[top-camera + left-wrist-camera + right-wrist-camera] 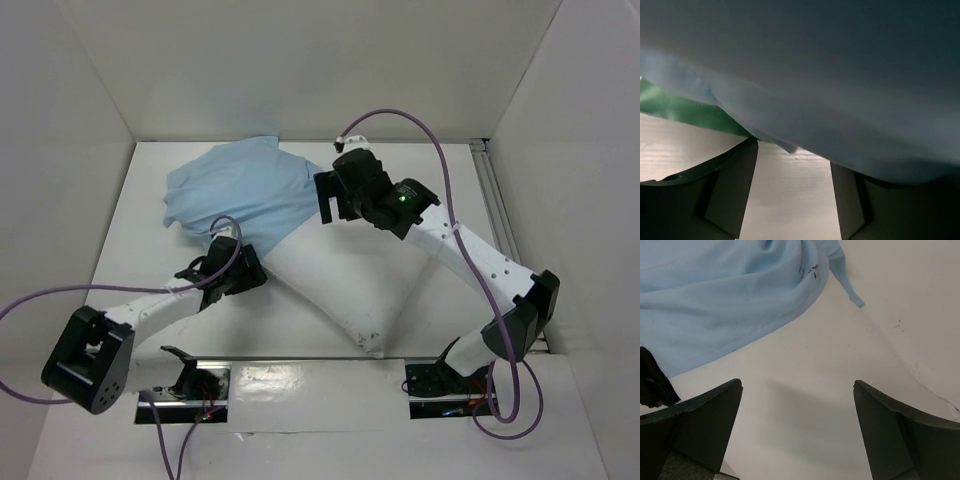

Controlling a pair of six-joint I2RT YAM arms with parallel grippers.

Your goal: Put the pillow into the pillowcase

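Observation:
The pale blue pillowcase [240, 190] lies crumpled at the back left of the table. The white pillow [345, 285] runs diagonally from under the pillowcase toward the front right, its far end covered by the cloth. My left gripper [238, 268] sits at the pillowcase's near edge. In the left wrist view the blue cloth [840, 75] drapes over my left gripper [792, 157], showing a strip of its green face [685, 110]; the jaws stand apart with bare table between them. My right gripper [330, 195] hovers wide open beside the pillowcase's [725, 295] right edge, nothing between its fingers [705, 415].
White walls close in the table [150, 260] at the back and both sides. Purple cables [440, 150] loop over both arms. The arm bases [440, 380] stand at the near edge. A dark part of the left arm [651, 382] shows at the right wrist view's left edge.

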